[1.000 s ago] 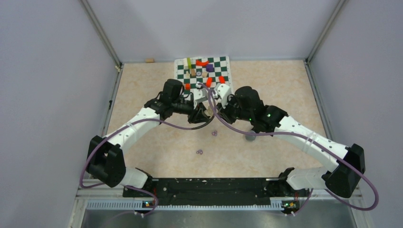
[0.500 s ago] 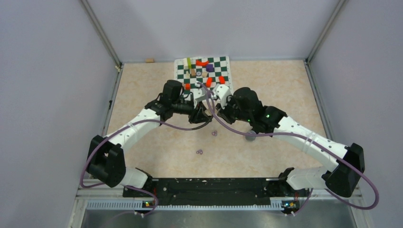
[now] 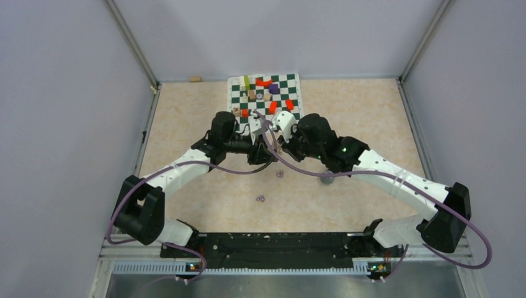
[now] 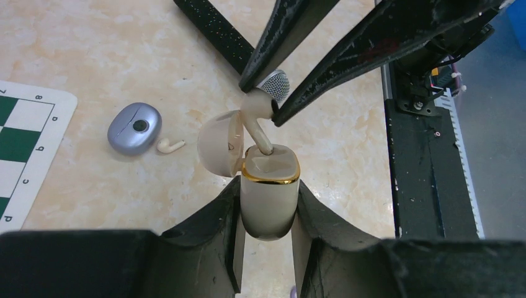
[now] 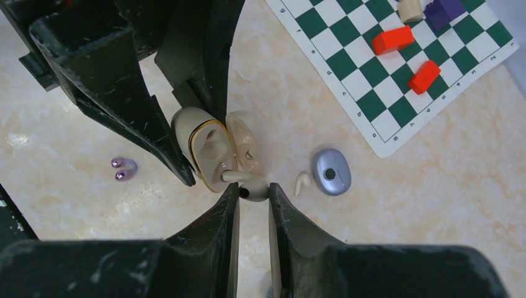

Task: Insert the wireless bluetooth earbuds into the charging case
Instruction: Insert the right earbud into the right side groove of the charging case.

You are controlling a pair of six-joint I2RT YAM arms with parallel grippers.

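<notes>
My left gripper is shut on a cream charging case with a gold rim, its lid swung open. My right gripper is shut on the head of a cream earbud. The earbud's stem reaches into the case's mouth. A second cream earbud lies on the table beside a blue-grey closed case. Tiny purple earbuds lie loose on the table in front of the arms. In the top view both grippers meet mid-table, hiding the case.
A green-and-white chessboard with red, purple and tan blocks lies at the back. Another purple piece sits nearer the bases. A grey mesh-headed microphone lies under my right arm. The black base rail is on the near side.
Both grippers have stayed almost in place over the middle of the table. Both grips are unchanged.
</notes>
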